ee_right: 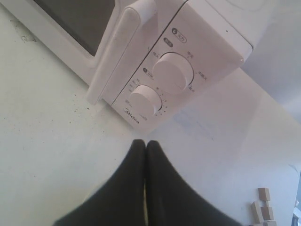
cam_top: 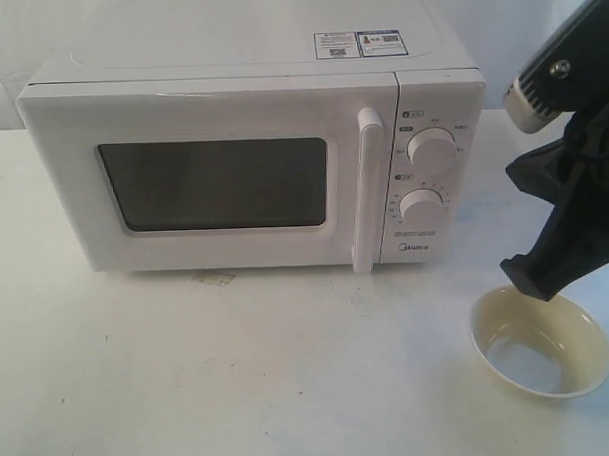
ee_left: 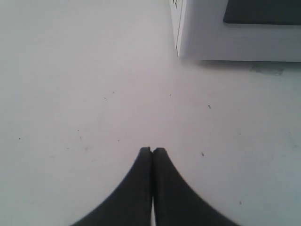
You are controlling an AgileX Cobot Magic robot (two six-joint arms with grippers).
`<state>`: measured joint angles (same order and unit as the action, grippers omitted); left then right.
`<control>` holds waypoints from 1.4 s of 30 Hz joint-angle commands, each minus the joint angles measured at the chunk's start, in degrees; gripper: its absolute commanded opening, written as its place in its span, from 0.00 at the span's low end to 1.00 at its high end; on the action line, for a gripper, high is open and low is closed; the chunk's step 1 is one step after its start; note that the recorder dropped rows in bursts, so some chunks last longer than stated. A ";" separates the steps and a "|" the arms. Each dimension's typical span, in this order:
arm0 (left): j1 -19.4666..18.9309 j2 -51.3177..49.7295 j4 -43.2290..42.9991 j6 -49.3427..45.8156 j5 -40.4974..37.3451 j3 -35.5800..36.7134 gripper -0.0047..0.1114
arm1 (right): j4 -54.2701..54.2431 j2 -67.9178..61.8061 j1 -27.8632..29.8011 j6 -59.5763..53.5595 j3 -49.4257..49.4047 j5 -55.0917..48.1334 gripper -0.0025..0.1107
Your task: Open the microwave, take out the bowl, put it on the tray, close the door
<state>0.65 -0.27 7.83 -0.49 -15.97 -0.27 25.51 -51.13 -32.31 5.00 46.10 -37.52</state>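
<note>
Small glossy cream-yellow bowl (cam_top: 541,345), desk's (cam_top: 240,390) right front corner: closed, empty right fingers (cam_top: 531,278) high above it, nearer arm; closed left fingers (ee_left: 141,183) in front and left of boxy white microwave (cam_top: 230,106).

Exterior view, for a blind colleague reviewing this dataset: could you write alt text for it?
A white microwave with its door shut stands on a white table. Right of it in the picture a small cream bowl sits on the table, and the robot's black right hand, closed, hangs high over the bowl.
</note>
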 commanded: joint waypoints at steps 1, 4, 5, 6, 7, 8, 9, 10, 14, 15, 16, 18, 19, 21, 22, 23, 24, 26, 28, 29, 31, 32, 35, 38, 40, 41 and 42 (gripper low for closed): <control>0.04 0.27 -3.14 0.49 0.54 0.27 0.04 | 0.04 0.37 0.35 0.19 -0.40 0.21 0.02; 0.04 0.27 -3.15 1.13 0.97 0.27 0.04 | 0.04 0.37 0.35 0.19 -0.40 0.21 0.02; 0.04 0.27 -3.15 1.55 1.71 0.27 0.04 | 0.04 0.37 0.35 0.19 -0.40 0.21 0.02; 0.04 0.27 -2.90 2.19 3.27 0.27 0.04 | 0.04 0.37 0.35 0.19 -0.40 0.21 0.02; 0.04 0.27 -2.91 1.91 3.94 0.27 0.04 | 0.04 0.37 0.35 0.19 -0.40 0.21 0.02; 0.04 0.27 -2.91 1.92 4.08 0.27 0.04 | 0.04 0.37 0.35 0.19 -0.40 0.21 0.02; 0.04 0.27 -2.91 1.92 4.08 0.27 0.04 | 0.04 0.37 0.35 0.19 -0.40 0.21 0.02; 0.04 0.27 -2.91 1.92 4.08 0.27 0.04 | 0.04 0.37 0.35 0.19 -0.40 0.21 0.02; 0.04 0.27 -2.91 1.92 3.98 0.27 0.04 | 0.04 0.37 0.35 0.19 -0.40 0.21 0.02; 0.04 0.27 -2.91 1.92 3.98 0.27 0.04 | 0.04 0.37 0.35 0.19 -0.40 0.21 0.02; 0.04 0.27 -2.91 1.92 3.98 0.27 0.04 | 0.04 0.37 0.35 0.19 -0.40 0.21 0.02; 0.04 0.27 -2.91 1.80 3.98 0.27 0.04 | 0.04 0.37 0.35 0.19 -0.40 0.21 0.02; 0.04 0.27 -2.91 1.80 3.98 0.27 0.04 | 0.04 0.37 0.35 0.19 -0.40 0.21 0.02; 0.04 0.27 -2.91 1.80 3.98 0.27 0.04 | 0.04 0.37 0.35 0.19 -0.40 0.21 0.02; 0.04 0.27 -2.91 1.80 3.98 0.27 0.04 | 0.04 0.37 0.35 0.19 -0.40 0.21 0.02; 0.04 0.27 -2.91 1.80 3.98 0.27 0.04 | 0.04 0.37 0.35 0.19 -0.40 0.21 0.02; 0.04 0.27 -2.91 1.80 3.98 0.27 0.04 | 0.04 0.37 0.35 0.19 -0.40 0.21 0.02; 0.04 0.27 -2.91 1.80 3.98 0.27 0.04 | 0.04 0.37 0.35 0.19 -0.40 0.21 0.02; 0.04 0.27 -2.91 1.80 3.98 0.27 0.04 | 0.04 0.37 0.35 0.19 -0.40 0.21 0.02; 0.04 0.27 -2.91 1.80 3.98 0.27 0.04 | 0.04 0.37 0.35 0.19 -0.40 0.21 0.02; 0.04 0.27 -2.91 1.80 3.98 0.27 0.04 | 0.04 0.37 0.35 0.19 -0.40 0.21 0.02; 0.04 0.27 -2.91 1.80 3.98 0.27 0.04 | 0.04 0.37 0.35 0.19 -0.40 0.21 0.02; 0.04 0.27 -2.91 1.80 3.98 0.27 0.04 | 0.04 1.11 0.35 0.19 -0.40 0.21 0.02; 0.04 0.27 -2.91 1.80 3.98 0.27 0.04 | 0.53 5.48 0.97 0.19 -0.40 2.67 0.02; 0.04 0.27 -2.91 1.80 3.98 0.27 0.04 | 1.08 10.30 2.11 0.19 -0.40 4.57 0.02; 0.04 0.27 -2.91 1.80 3.98 0.27 0.04 | 1.08 12.68 2.61 0.19 -0.40 4.29 0.02; 0.04 0.27 -2.91 1.80 3.98 0.27 0.04 | 1.08 15.80 3.31 0.35 -0.70 4.18 0.02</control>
<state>0.65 -0.27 4.80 0.99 -12.26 -0.27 25.88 -41.88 -30.63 5.00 46.01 -34.27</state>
